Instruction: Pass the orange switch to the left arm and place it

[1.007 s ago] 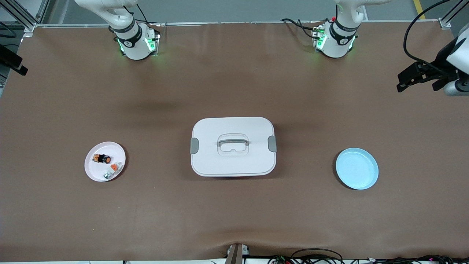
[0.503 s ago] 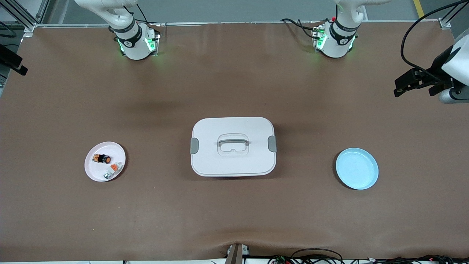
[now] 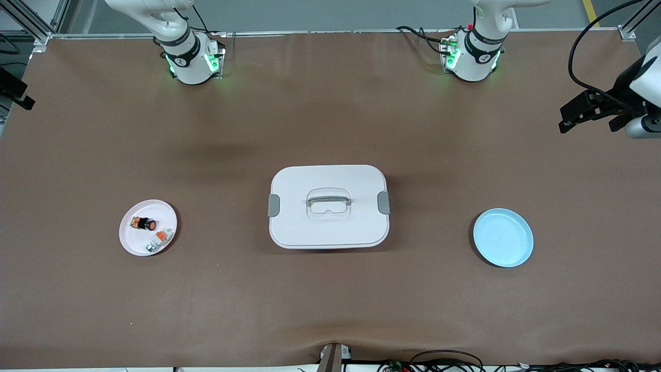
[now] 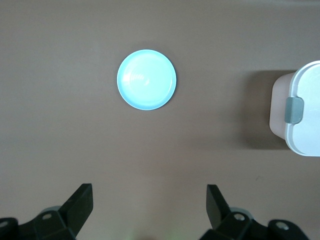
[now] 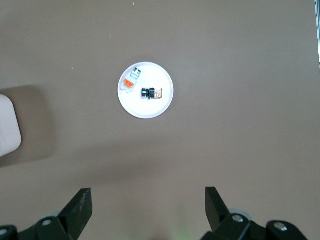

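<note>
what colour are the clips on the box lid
Grey, on the white box; one side clip shows best in the left wrist view.

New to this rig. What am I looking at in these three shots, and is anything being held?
Two white robot arms reach in from opposite ends of a brown table. The wide shot comes from a high camera facing the table; the other two come from cameras on each arm's wrist, looking down past its own black fingers.

The left gripper hangs open over bare table near a light blue plate, which holds nothing. The right gripper hangs open near a white plate. On that plate lie the orange switch and a white-and-orange connector.

A lidded white box sits between the plates. Nothing is held; both arms are high, at the table's ends.
</note>
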